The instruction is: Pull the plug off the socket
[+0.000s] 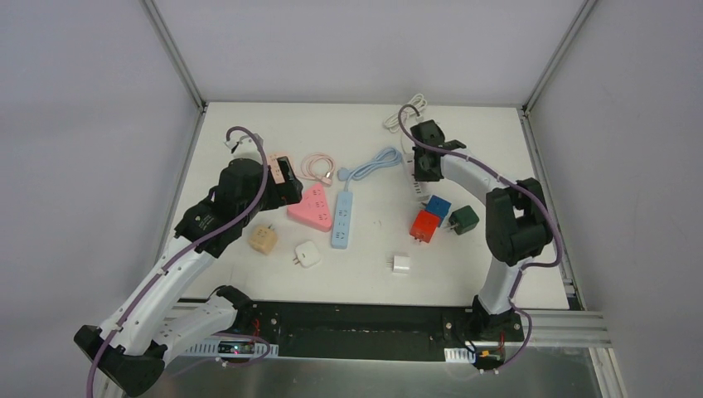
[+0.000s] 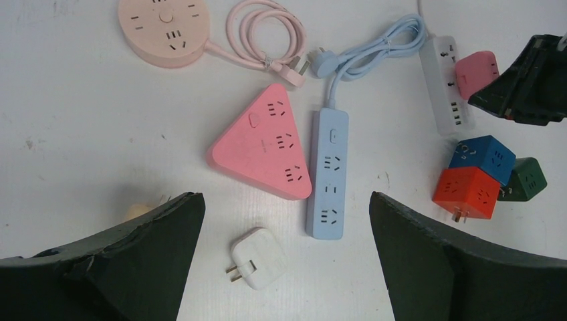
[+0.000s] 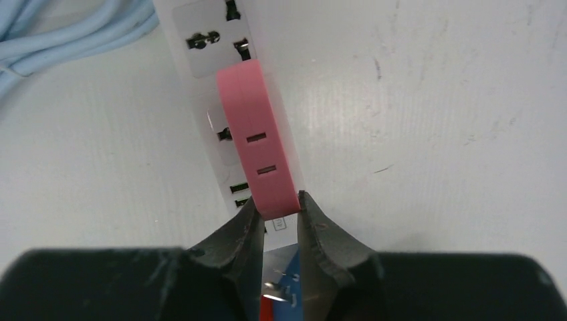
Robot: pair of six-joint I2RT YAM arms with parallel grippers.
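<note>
On white pwr strip [image 3: 200, 40] | R hand [image 3: 277, 207] pinching pink plug [image 3: 257, 134]

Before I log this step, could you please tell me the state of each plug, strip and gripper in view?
pink plug, plugged into white power strip.
right gripper, jaws shut on pink plug.
left gripper, jaws wide open, empty.
blue power strip, sockets empty, own cord unplugged.
pink triangular strip, sockets empty.

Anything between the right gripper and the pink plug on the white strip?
Nothing visible. The right gripper pinches one end of the pink plug, which sits on the white power strip. Nothing shows over the plug that would block a pull.
</note>
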